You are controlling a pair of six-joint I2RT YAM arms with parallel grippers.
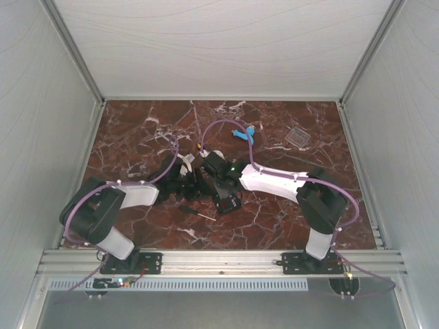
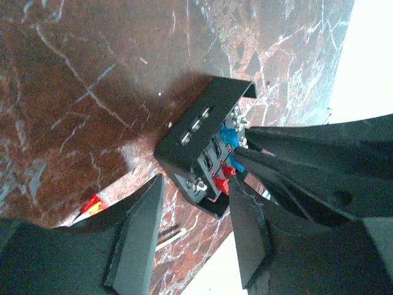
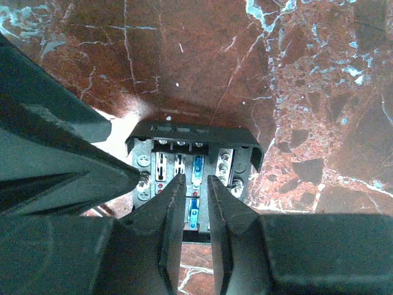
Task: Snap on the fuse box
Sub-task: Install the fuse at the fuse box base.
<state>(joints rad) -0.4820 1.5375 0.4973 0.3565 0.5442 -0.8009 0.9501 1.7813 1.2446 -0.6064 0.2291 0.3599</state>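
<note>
The fuse box (image 1: 228, 203) is a small black box lying on the marble table, with no cover on it. In the left wrist view it (image 2: 198, 136) shows blue and red fuses. In the right wrist view it (image 3: 190, 132) shows screws and blue fuses. Its clear square cover (image 1: 298, 136) lies apart at the back right. My left gripper (image 2: 196, 184) is open, with the box's near corner between its tips. My right gripper (image 3: 195, 179) hovers right over the fuses with a narrow gap between its fingers (image 2: 288, 147), and a blue fuse (image 3: 193, 212) shows in that gap.
A light-blue plastic piece (image 1: 243, 133) lies behind the grippers. A thin black-handled screwdriver (image 1: 197, 214) lies just to the left of the box, and its shaft (image 2: 169, 236) shows in the left wrist view. White walls enclose the table on three sides.
</note>
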